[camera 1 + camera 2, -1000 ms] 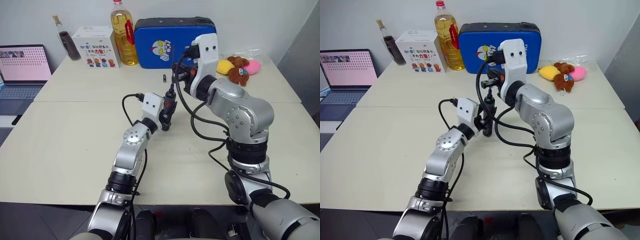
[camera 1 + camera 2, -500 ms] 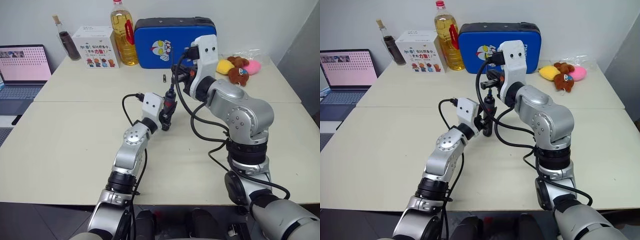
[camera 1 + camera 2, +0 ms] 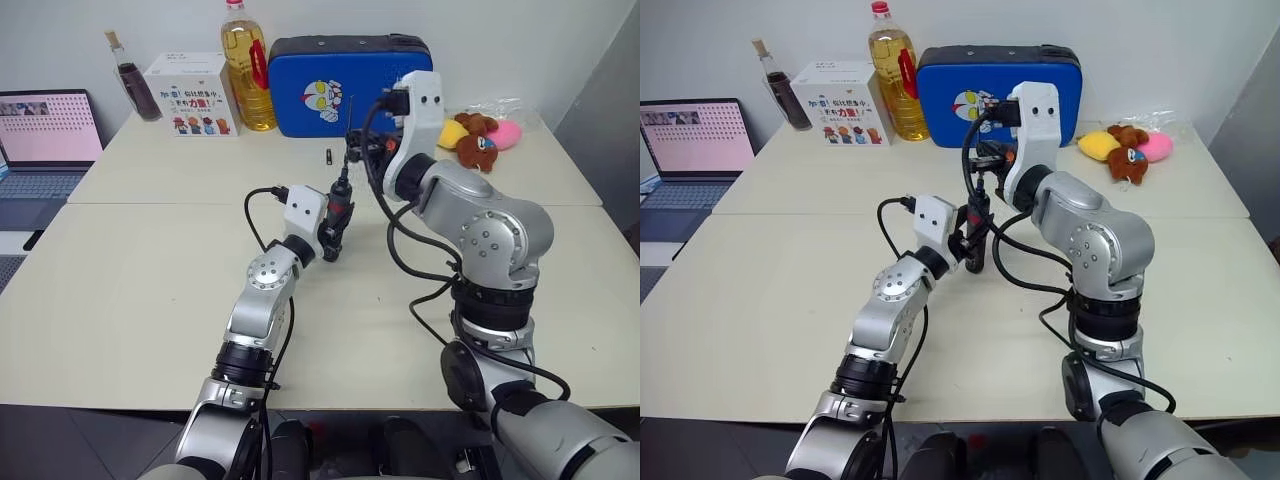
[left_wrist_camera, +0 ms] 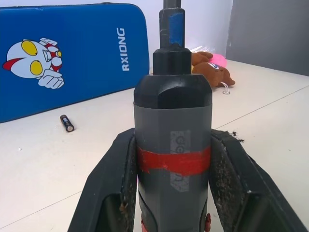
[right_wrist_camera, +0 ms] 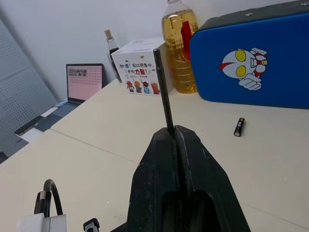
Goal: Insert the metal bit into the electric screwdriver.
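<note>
My left gripper (image 4: 172,141) is shut on the electric screwdriver (image 4: 172,159), its black fingers (image 4: 113,183) pressing the grey body at the red band. The tool stands nearly upright above the table's middle (image 3: 341,203), bluish tip up. Just above and behind that tip, my right gripper (image 5: 176,134) is shut on the metal bit (image 5: 163,87), a thin grey rod that sticks out past the closed fingers. From the head views the bit (image 3: 348,120) points upward above the right gripper (image 3: 358,158). Its lower end is hidden between the fingers.
A small battery (image 3: 327,155) lies on the table behind the grippers. Along the back edge stand a blue case (image 3: 340,85), an oil bottle (image 3: 247,75), a white box (image 3: 190,95) and a dark bottle (image 3: 130,80). Plush toys (image 3: 480,135) lie back right, a laptop (image 3: 45,130) far left.
My right wrist has rolled, swinging its white housing to the right; the bit now stands more upright. The left gripper and the screwdriver have kept still.
</note>
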